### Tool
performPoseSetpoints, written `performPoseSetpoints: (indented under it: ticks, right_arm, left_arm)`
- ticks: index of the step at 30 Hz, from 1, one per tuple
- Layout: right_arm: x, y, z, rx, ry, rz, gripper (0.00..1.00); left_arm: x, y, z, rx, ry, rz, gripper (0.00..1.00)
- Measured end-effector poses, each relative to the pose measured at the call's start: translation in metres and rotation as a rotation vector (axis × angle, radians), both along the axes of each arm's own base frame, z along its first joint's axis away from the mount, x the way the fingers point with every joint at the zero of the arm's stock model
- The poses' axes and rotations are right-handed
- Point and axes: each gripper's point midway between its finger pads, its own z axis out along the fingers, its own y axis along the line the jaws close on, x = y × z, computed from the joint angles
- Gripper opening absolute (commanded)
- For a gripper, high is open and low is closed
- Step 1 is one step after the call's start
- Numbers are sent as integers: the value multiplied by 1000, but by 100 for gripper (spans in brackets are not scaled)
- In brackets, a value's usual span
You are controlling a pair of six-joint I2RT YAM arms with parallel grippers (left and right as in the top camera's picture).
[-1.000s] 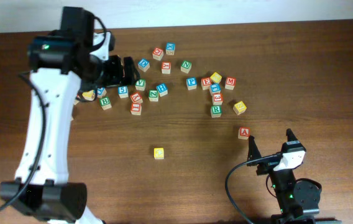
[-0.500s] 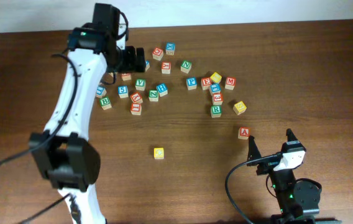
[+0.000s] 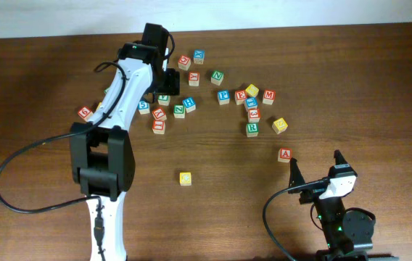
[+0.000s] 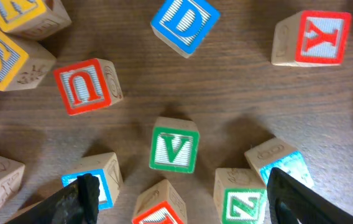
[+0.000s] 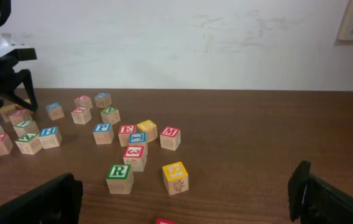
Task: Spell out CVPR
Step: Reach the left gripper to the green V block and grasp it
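Observation:
My left gripper (image 3: 163, 88) is open and empty, hovering over the block cluster at the table's back. In the left wrist view its fingers (image 4: 186, 200) straddle a gap, with the green V block (image 4: 174, 147) just ahead of them. The blue P block (image 3: 223, 96) and green R block (image 3: 252, 129) lie in the right cluster; both also show in the right wrist view, P (image 5: 102, 132) and R (image 5: 119, 176). A lone yellow block (image 3: 185, 177) sits mid-table, its letter unreadable. My right gripper (image 3: 315, 164) is open and empty near the front right.
Around the V lie a red U (image 4: 86, 86), a blue D (image 4: 184, 23), a red Y (image 4: 316, 38) and a green N or Z block (image 4: 242, 202). A red A block (image 3: 284, 154) lies just ahead of my right gripper. A red block (image 3: 85, 112) sits beside a yellow one at left.
My left arm has swung right, from the left end of the cluster to above the green V. The right arm has not moved.

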Motion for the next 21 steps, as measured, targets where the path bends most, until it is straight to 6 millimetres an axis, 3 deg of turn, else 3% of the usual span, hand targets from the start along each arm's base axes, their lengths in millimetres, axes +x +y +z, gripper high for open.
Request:
performPoseSetpoints:
  ticks: [6, 7, 16, 21]
  right_arm:
    - [0, 0, 0, 0, 0, 0, 98]
    - [0, 0, 0, 0, 0, 0, 98]
    - [0, 0, 0, 1, 0, 0, 98]
    - [0, 0, 0, 0, 0, 0, 98]
  left_arm:
    - [3, 2, -22, 22, 22, 5, 70]
    - [5, 2, -22, 20, 14, 5, 66]
    - [11, 0, -22, 14, -10, 5, 68]
    - [8, 2, -55, 31, 48, 5, 54]
